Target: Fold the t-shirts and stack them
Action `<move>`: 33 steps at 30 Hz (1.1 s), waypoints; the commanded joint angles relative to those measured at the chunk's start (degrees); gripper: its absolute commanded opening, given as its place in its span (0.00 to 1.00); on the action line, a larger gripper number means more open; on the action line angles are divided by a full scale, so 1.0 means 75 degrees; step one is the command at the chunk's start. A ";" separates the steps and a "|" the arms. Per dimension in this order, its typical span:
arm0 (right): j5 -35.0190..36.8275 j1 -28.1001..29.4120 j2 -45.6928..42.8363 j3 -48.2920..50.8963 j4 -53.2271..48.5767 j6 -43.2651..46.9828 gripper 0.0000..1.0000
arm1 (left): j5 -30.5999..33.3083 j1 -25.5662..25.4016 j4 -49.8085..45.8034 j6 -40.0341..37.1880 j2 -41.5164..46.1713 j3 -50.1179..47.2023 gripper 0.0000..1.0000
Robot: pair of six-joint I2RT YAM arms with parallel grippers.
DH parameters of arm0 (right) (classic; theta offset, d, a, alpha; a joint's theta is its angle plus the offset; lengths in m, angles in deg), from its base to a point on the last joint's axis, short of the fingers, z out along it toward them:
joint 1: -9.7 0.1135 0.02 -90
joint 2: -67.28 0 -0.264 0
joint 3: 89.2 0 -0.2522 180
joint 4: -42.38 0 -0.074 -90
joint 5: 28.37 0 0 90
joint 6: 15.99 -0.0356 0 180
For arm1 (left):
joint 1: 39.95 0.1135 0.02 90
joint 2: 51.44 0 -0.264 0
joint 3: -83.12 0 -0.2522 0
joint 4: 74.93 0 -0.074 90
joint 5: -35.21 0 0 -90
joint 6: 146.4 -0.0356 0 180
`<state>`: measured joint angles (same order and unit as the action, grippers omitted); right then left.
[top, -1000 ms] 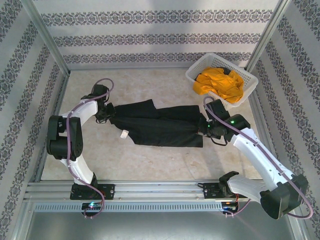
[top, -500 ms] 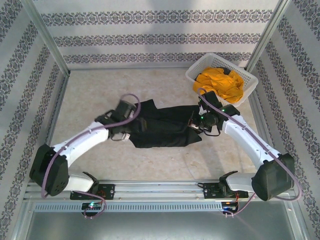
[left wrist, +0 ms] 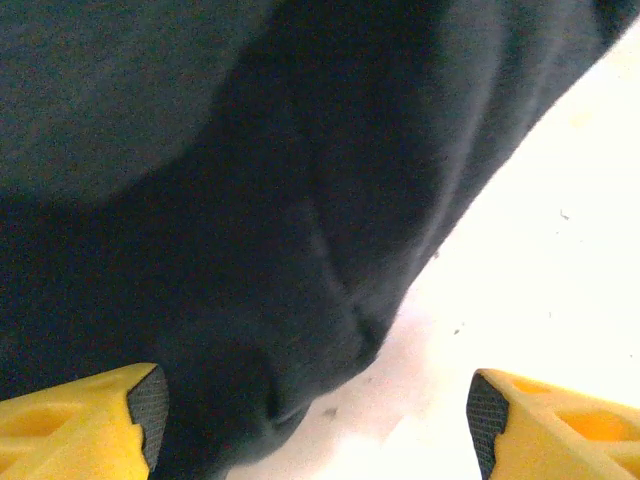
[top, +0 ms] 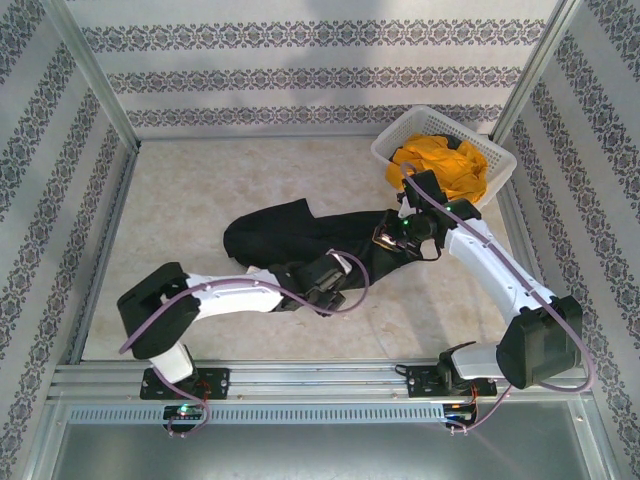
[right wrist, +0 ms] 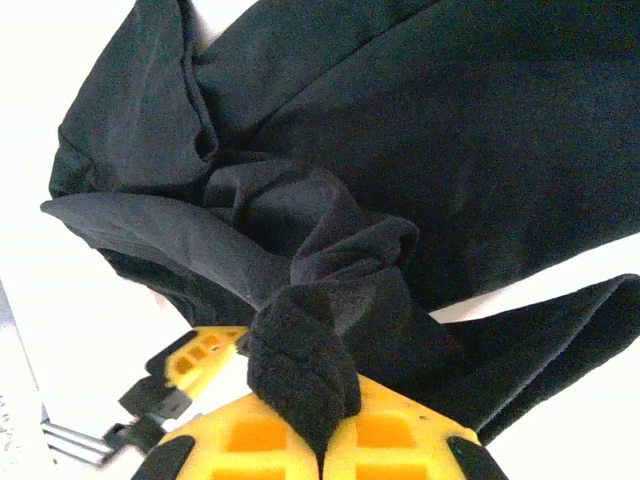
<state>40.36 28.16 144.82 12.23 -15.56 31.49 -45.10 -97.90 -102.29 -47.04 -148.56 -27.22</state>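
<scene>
The left gripper [top: 335, 282] is standing wide open. In its wrist view its yellow fingertips [left wrist: 85, 425] are spread far apart, and the black t-shirt [top: 300, 238] is lying loose between and beyond them with nothing pinched. A second ago this gripper was sitting nearly closed at the end of the shirt farthest from the white basket [top: 398, 130]. Since then it has been sweeping toward the basket along the shirt's near edge and letting go.

The cloth is showing the result. The long band that was stretching flat away from the basket is now lying on the table [top: 200, 180] as a rounder, rumpled mass. Its end away from the basket is humped rather than pulled straight.

On the basket side, the right gripper [top: 398, 235] is keeping its jaws clamped on a twisted bunch of the black cloth, which is bulging up between its fingers in the right wrist view. It is sitting just in front of the basket, a little nearer to it than before. The orange-yellow t-shirt [top: 440, 165] is lying crumpled inside the basket, untouched.

One end dropped and the other still held looks like a fold pass being laid down, but the wrinkled cloth is probably needing smoothing or a fresh grip. The task is looking early: the black shirt is not neatly folded, and stacking is not yet starting.
</scene>
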 commanded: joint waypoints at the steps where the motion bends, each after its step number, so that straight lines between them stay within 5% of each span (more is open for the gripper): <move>1: -0.0347 -0.0070 0.0009 -0.0309 0.0121 -0.0228 0.00 | 0.0979 -0.0124 0.0146 -0.0880 -0.0406 0.0419 0.74; 3: -0.0363 -0.0078 -0.0013 -0.0377 0.0136 -0.0288 0.00 | 0.1284 -0.0124 0.0138 -0.0925 -0.0490 0.0512 0.58; 7: -0.0420 -0.0087 -0.0027 -0.0440 0.0296 -0.0370 0.00 | 0.1431 -0.0115 0.0348 -0.0746 0.0160 0.0319 0.00; 15: -0.0600 0.0114 0.0011 -0.0455 0.1253 -0.0767 0.00 | 0.2199 0.0011 -0.0380 0.0073 0.2715 -0.0529 0.00; 21: -0.0947 0.1012 0.0682 -0.0963 0.2040 -0.0860 0.00 | 0.2114 0.1099 -0.1091 0.1519 0.4614 -0.0888 0.00; 26: -0.0083 0.1265 0.0630 -0.0606 0.1605 -0.0688 0.49 | 0.2525 0.2710 -0.2291 0.3314 0.5812 -0.1230 0.00; 33: 0.2051 0.0349 -0.0226 0.1617 0.1137 -0.1160 0.58 | 0.1505 0.4204 -0.2420 0.4421 0.7276 -0.2194 0.00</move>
<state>46.89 32.51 144.18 20.60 -4.15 24.62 -30.94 -68.11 -117.59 -20.11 -95.73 -42.48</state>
